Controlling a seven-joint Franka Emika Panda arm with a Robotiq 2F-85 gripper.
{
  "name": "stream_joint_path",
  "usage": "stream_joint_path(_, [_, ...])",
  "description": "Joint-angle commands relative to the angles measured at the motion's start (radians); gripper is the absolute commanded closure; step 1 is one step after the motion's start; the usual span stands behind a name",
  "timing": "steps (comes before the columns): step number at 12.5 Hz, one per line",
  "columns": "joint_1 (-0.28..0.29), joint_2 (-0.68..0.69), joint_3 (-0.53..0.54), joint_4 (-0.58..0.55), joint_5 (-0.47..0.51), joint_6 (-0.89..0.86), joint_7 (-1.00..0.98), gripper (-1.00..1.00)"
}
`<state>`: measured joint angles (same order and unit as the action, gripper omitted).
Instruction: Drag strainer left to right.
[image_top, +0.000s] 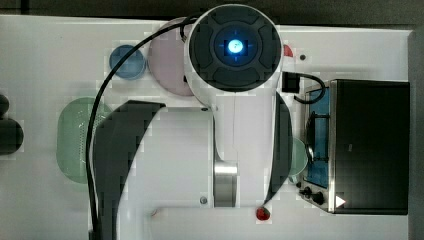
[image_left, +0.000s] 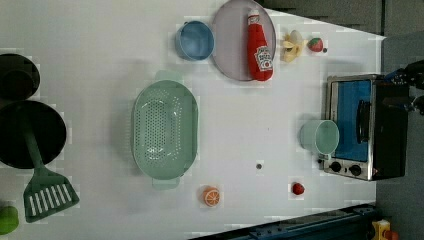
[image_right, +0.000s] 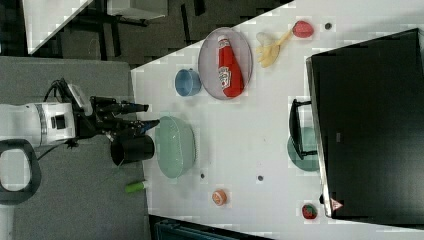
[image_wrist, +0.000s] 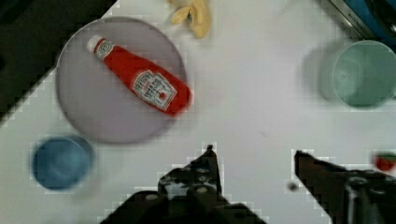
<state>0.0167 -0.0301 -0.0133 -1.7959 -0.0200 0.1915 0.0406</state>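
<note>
Strainer (image_left: 165, 131) sitting upright on the white bench (image_left: 100, 60), toward the left view's left half, roughly mid-depth; tab handles at both narrow ends. Looks like thin light plastic, stiff enough to slide w/o flexing, prob. low friction on bench, so could skid or spin if pushed off-centre. Best hold, as judged: hook or pinch the rim on a long side, or one tab handle.

Fingers (image_right: 142, 115) hovering high over the middle of the bench, well away from the strainer, not touching it. Wrist view shows fingers (image_wrist: 254, 179) spread apart, nothing between them.

Around it: blue bowl (image_left: 195, 40) and plate (image_left: 232, 55) w/ ketchup bottle (image_left: 260, 47) toward the far edge; mint cup (image_left: 320, 136) by the toaster oven (image_left: 367, 125); orange slice (image_left: 212, 196) nr the front edge.
</note>
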Motion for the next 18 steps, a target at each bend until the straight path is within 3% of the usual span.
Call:
stream_joint_path(1, [-0.037, -0.418, -0.041, -0.203, -0.002, -0.19, -0.016, -0.59])
stream_joint_path(3, [-0.036, -0.417, -0.041, -0.203, -0.001, -0.185, -0.016, -0.99])
stream_joint_path(8, [0.0, -0.35, 0.1, -0.204, 0.055, -0.151, 0.043, -1.0])
stream_joint_path(14, [0.009, -0.135, 0.428, -0.211, 0.054, 0.002, 0.625, -1.0])
stream_joint_path(18, [0.011, 0.066, 0.563, -0.258, 0.052, 0.221, 0.934, -1.0])
